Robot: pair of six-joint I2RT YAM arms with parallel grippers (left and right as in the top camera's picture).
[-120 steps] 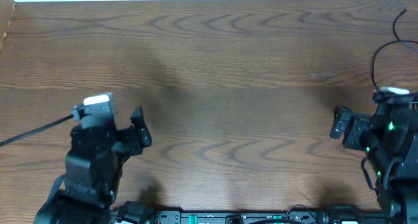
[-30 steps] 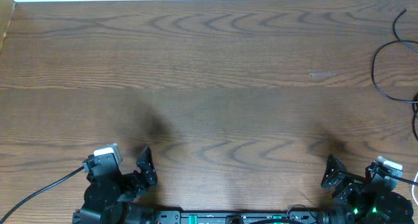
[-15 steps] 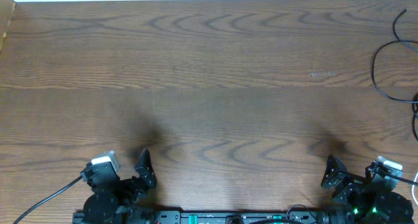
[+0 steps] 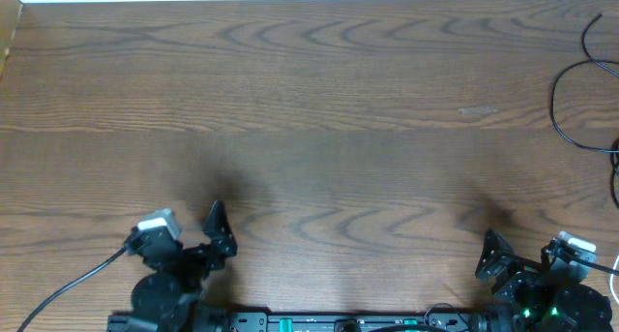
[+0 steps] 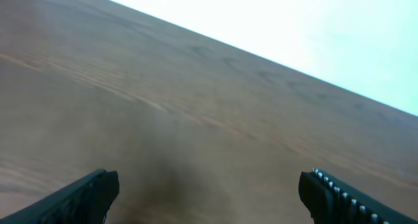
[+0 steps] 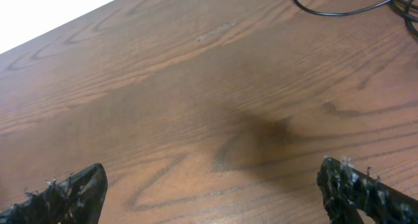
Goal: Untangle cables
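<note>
A thin black cable (image 4: pixel 555 98) lies in loose loops at the table's far right edge. Its loops also show at the top right of the right wrist view (image 6: pixel 326 12). I see no white cord with a metal plug in any view. My left gripper (image 4: pixel 215 243) is open and empty, raised at the front left edge; in the left wrist view (image 5: pixel 209 198) its fingers are wide apart over bare wood. My right gripper (image 4: pixel 495 256) is open and empty at the front right edge, well short of the cable; in the right wrist view (image 6: pixel 212 194) only wood lies between its fingers.
The brown wooden table (image 4: pixel 319 129) fills the view, with a white strip along its far edge. A thicker black wire (image 4: pixel 58 288) runs from the left arm off the front left. A rail with electronics (image 4: pixel 338 322) lines the front edge.
Since four seconds ago both arms have drawn back to the front edge. In the last second the left gripper shifted slightly right and up; the right arm stayed still.
</note>
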